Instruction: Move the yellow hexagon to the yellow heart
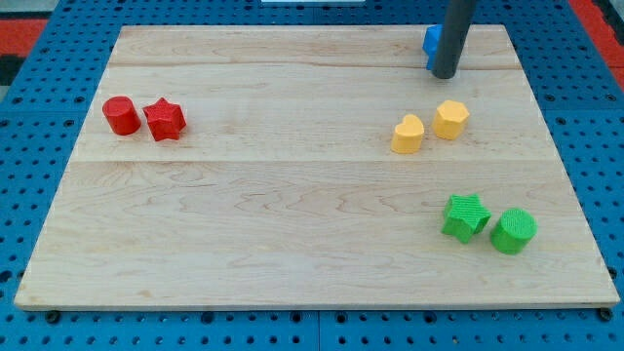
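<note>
The wooden board [292, 195] lies on a blue pegboard table [29, 195], and most of it is bare: a wide stretch of plain wood runs between the red pair and the hexagon [450, 119]. The hexagon sits toward the view's right, with free wood between it and the board's right edge. The heart [409, 135] is just beside the hexagon, to its lower left, a thin gap between them. Well below the hexagon are a green star [465, 215] and a green cylinder [513, 231]. Far to its left sit a red cylinder [121, 115] and a red star [165, 119], nearly touching. My tip [445, 74] stands just above the hexagon, apart from it; it is a bare rod, grasping nothing. A blue block [430, 43] peeks out behind the rod, near the top edge.
</note>
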